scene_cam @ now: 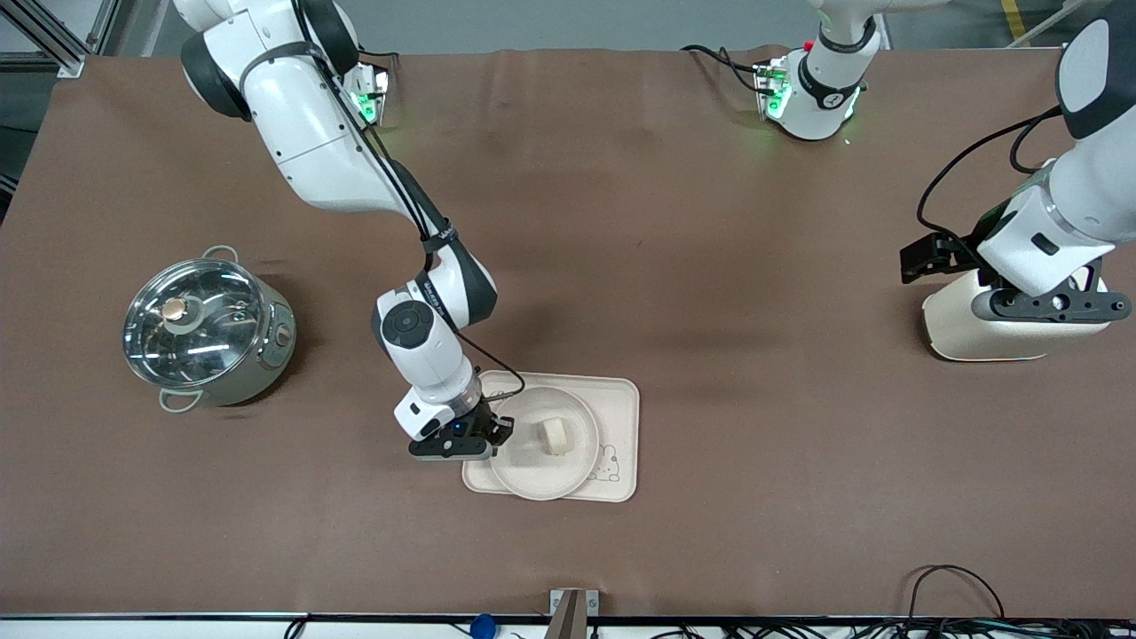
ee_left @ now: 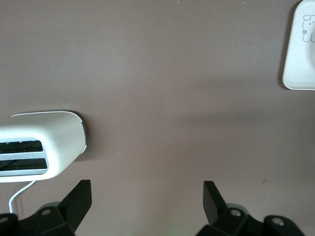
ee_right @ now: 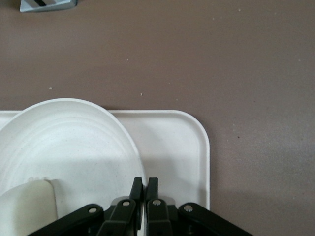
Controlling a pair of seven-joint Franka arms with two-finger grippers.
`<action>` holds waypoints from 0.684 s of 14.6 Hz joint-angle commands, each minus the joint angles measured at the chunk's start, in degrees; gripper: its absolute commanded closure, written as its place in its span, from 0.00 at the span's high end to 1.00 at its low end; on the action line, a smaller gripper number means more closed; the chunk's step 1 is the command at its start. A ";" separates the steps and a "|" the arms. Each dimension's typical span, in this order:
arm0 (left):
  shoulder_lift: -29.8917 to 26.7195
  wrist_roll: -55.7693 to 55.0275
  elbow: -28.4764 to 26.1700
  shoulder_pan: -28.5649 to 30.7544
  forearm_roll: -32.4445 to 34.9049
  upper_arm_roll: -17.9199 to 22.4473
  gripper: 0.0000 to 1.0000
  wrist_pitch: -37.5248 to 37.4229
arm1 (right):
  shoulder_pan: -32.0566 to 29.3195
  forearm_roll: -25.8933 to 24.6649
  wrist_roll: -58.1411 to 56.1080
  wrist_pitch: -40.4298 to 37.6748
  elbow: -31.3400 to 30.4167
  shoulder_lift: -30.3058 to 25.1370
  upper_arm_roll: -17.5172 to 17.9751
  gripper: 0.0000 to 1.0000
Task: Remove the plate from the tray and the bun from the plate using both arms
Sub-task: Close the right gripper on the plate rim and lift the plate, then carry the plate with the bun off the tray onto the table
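At the right arm's end of the table, our right gripper (scene_cam: 493,435) is clenched on the rim of the plate (scene_cam: 532,475), which sits on the tray (scene_cam: 621,399) with the bun (scene_cam: 556,436) on it. We judge a thin-rim pinch could slip or tilt, rolling the bun off. No writing is readable, only a bunny drawing; our left gripper (ee_left: 147,196) waits wide open over bare table beside a white toaster (scene_cam: 976,337).

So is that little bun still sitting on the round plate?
Yes, the bun lies on the plate, which rests on the tray.
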 commanded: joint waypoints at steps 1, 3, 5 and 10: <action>0.15 0.17 0.29 -0.22 -0.09 -0.08 1.00 0.03 | -0.29 -1.02 5.91 3.73 -6.22 -3.13 0.15 0.00; 0.24 0.17 0.20 -0.31 -0.09 -0.26 1.00 0.03 | -0.21 -0.93 9.69 3.21 -9.01 -6.80 1.55 0.00; 0.33 0.17 0.02 -0.31 -0.09 -0.43 1.00 -0.05 | -1.52 -0.93 9.79 3.21 -15.77 -12.33 3.83 0.00; 0.42 -4.21 -0.33 -1.54 -0.09 -0.87 1.00 -0.49 | 0.67 -1.02 8.83 5.13 -34.23 -25.44 4.89 0.00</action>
